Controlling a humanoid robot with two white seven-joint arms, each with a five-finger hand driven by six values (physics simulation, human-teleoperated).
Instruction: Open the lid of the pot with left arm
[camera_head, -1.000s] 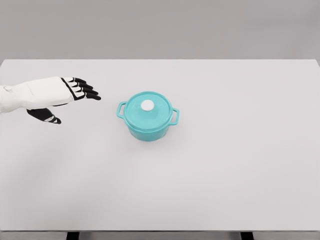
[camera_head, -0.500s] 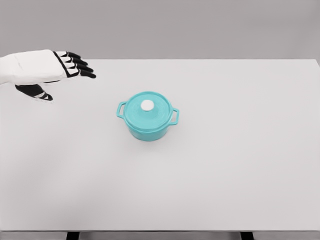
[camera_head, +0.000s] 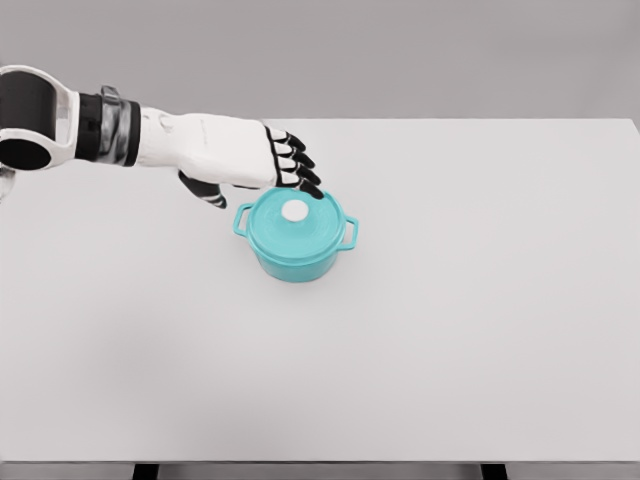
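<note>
Reaching in from the left, I hold my left hand (camera_head: 232, 160) above the back-left edge of the teal pot (camera_head: 296, 246), which sits a little left of the middle of the white table (camera_head: 480, 330). My fingers (camera_head: 298, 172) lie close side by side, extended and slightly bent downward, with the thumb hanging apart beneath the palm. They pinch nothing; the dark tips sit over the rim of the lid (camera_head: 300, 225), and from this angle I cannot tell whether they touch it or hover just above.

The lid is seated flat on the pot, and its small white knob (camera_head: 294, 211) stands at the centre, just in front of my fingertips. That knob is what I judge I need to take. To do it well, I should bring the hand slightly forward so the knob lies between thumb and fingers, then open the thumb away from the fingers enough to straddle it before lowering. Closing from both sides at once should keep the lid from sliding sideways. The pot looks light, with two side handles and nothing bracing it, so a glancing push from my knuckles could shove the whole thing across the table. Once the pinch is firm, a straight upward lift seems safest, clearing the rim before moving aside.
</note>
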